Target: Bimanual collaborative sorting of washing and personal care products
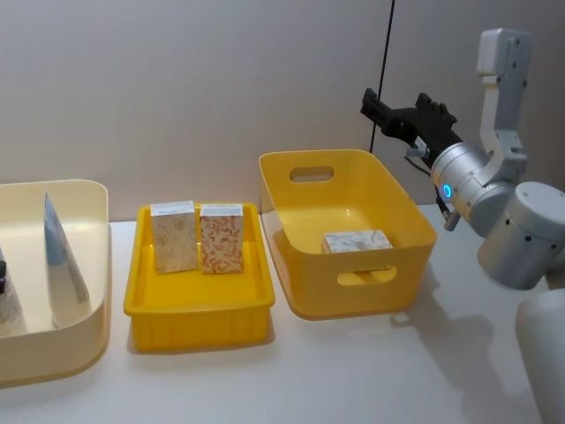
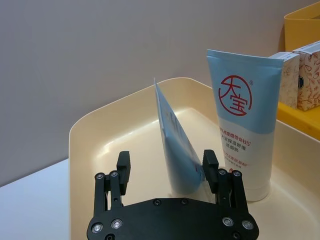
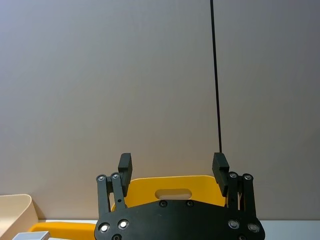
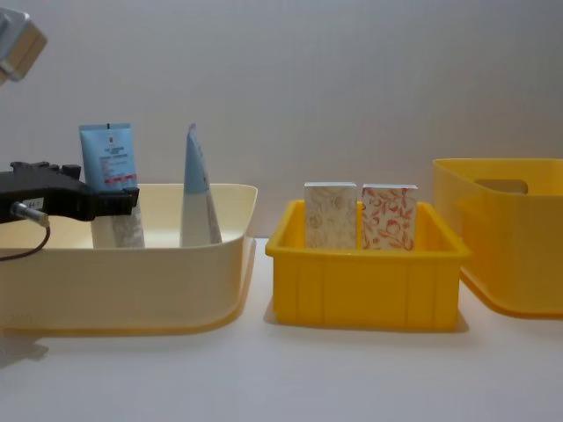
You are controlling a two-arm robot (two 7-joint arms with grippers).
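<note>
Cream plastic forms the bin (image 1: 93, 336) at nine o'clock on the white table (image 1: 353, 380) in the head view. Two light blue tubes stand in it cap-down: a printed tube (image 2: 247, 125) showing its red emblem, and an edge-on tube (image 2: 172, 145) just beside it. The left gripper (image 2: 166, 161) hangs level over this bin with its fingers spread wide and nothing between them. The edge-on tube rises just ahead of the gap, near one finger; I cannot tell if they touch.

At the table's centre sits a shallow yellow tray (image 1: 194, 322). A beige carton (image 1: 174, 236) and a red carton (image 1: 221, 238) stand upright in it, side by side against its twelve o'clock wall. At three o'clock of the tray, nearly touching it, is a deep yellow bin (image 1: 353, 291) with handle slots; a third carton (image 1: 357, 241) with a pale floral pattern lies flat on its floor.

The right gripper (image 1: 375, 104) is raised at one o'clock of the deep bin, above its rim, jaws apart and empty. Behind it, a thin black cable (image 3: 215, 75) runs down the grey wall (image 1: 177, 88).
</note>
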